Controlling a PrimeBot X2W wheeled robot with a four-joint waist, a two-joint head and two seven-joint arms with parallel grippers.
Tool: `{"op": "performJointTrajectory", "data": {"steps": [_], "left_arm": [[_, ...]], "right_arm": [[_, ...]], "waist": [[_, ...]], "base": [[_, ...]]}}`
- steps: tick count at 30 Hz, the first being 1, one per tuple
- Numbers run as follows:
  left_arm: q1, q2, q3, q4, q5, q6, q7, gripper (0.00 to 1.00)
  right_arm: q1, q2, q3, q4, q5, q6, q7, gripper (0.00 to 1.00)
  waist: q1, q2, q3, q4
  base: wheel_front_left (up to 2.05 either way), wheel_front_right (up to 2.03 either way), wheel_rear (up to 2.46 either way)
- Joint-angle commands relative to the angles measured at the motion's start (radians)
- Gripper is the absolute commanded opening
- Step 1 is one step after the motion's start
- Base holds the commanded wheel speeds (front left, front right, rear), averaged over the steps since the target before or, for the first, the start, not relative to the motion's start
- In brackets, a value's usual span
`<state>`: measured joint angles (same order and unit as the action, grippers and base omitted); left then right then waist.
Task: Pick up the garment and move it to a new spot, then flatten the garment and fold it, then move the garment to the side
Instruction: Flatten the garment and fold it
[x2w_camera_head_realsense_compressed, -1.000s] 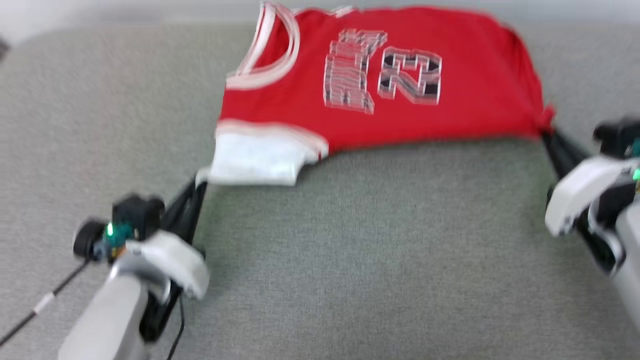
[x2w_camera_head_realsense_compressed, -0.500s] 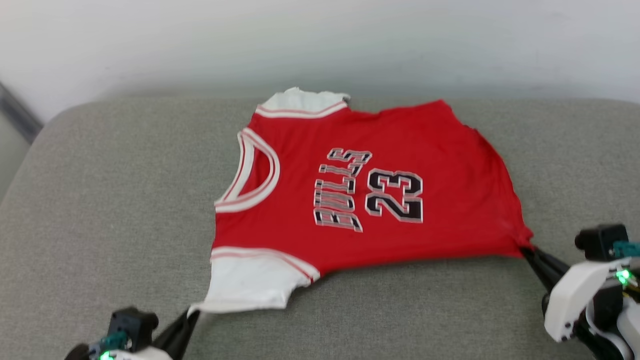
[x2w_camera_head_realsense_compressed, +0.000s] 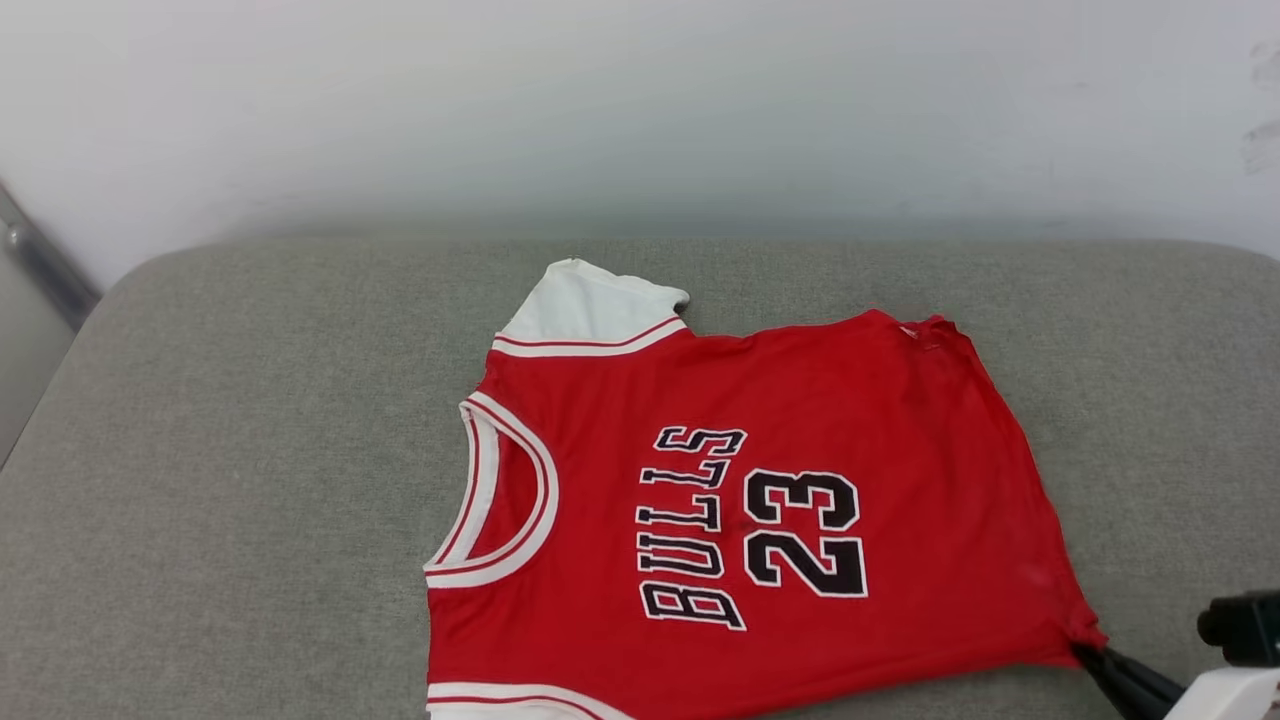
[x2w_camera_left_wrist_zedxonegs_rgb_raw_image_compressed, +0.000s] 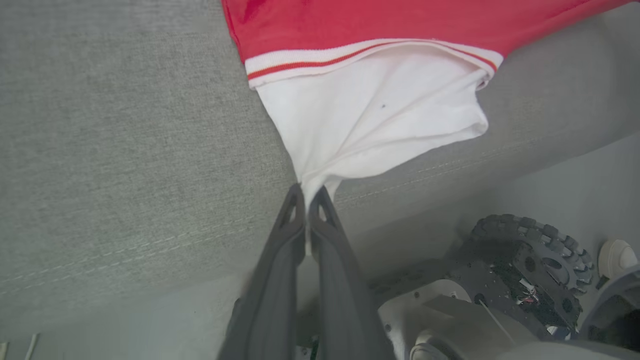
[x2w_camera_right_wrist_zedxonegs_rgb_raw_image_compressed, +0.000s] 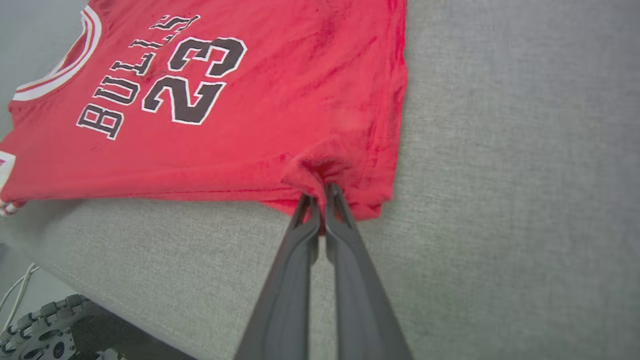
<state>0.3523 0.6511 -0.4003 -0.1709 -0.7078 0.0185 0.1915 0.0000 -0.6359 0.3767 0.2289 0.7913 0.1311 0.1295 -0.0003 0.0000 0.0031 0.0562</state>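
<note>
Head view: we see the garment (x2w_camera_head_realsense_compressed: 760, 500) spread front-up on the grey cushion (x2w_camera_head_realsense_compressed: 250, 450), right gripper (x2w_camera_head_realsense_compressed: 1088, 652) nipping its hem corner; L wrist view: left gripper (x2w_camera_left_wrist_zedxonegs_rgb_raw_image_compressed: 307, 192) pinched tight on its white sleeve (x2w_camera_left_wrist_zedxonegs_rgb_raw_image_compressed: 370, 115) nr the cushion edge; R wrist view: we see right gripper (x2w_camera_right_wrist_zedxonegs_rgb_raw_image_compressed: 320, 192) clamped on bunched red hem.

Garment (x2w_camera_head_realsense_compressed: 760, 520): near sleeve cut by head view's bottom edge. Right gripper (x2w_camera_head_realsense_compressed: 1090, 655): body cut at lower-right corner; gripped hem corner hidden between fingers (x2w_camera_head_realsense_compressed: 1130, 680).
</note>
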Motion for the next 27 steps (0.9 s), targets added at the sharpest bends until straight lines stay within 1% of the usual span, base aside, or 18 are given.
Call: {"op": "performJointTrajectory", "data": {"steps": [1,3,6,10,11,16,20,27], "left_arm": [[0.013,0.015,0.002,-0.015,-0.001,0.006,0.012,0.0],[0.03,0.021,-0.005,-0.034,-0.007,0.007,0.025,0.0],[0.018,0.017,0.007,-0.06,-0.006,0.007,0.009,0.0],[-0.045,0.014,0.033,-0.095,0.014,-0.006,-0.044,0.0],[-0.062,0.009,0.043,-0.1,0.023,-0.003,-0.061,0.0],[-0.166,0.004,0.065,-0.111,0.064,-0.016,-0.11,0.0],[-0.257,-0.008,0.069,-0.101,0.075,-0.026,-0.11,0.0],[-0.436,-0.038,0.041,-0.007,0.098,-0.063,-0.091,0.0]], "right_arm": [[0.037,-0.005,-0.017,-0.026,0.001,-0.001,0.011,0.0],[0.083,-0.003,-0.046,-0.065,0.004,-0.001,0.027,0.0],[0.129,0.008,-0.093,-0.115,0.003,-0.001,0.046,0.0],[0.148,0.028,-0.14,-0.169,-0.018,-0.001,0.075,0.0],[0.145,0.034,-0.153,-0.181,-0.023,-0.001,0.083,0.0],[0.106,0.063,-0.209,-0.235,-0.045,-0.001,0.131,0.0],[0.064,0.075,-0.239,-0.261,-0.078,-0.001,0.177,0.0],[-0.061,0.098,-0.236,-0.236,-0.152,-0.001,0.264,0.0]], "waist": [[0.0003,0.0,0.005,0.0],[0.0003,0.0,0.009,0.002],[0.0003,0.0,0.015,0.003],[0.0003,0.0,0.03,0.003],[0.0003,0.0,0.035,0.003],[0.0003,0.0,0.074,0.0],[0.0003,0.0,0.126,-0.006],[0.0003,0.0,0.238,-0.014]], "base": [[0.0,0.0,0.0],[0.0,0.0,0.0],[0.0,0.0,0.0],[0.0,0.0,0.0],[0.0,0.0,0.0],[0.0,0.0,0.0],[0.0,0.0,0.0],[0.0,0.0,0.0]]}}
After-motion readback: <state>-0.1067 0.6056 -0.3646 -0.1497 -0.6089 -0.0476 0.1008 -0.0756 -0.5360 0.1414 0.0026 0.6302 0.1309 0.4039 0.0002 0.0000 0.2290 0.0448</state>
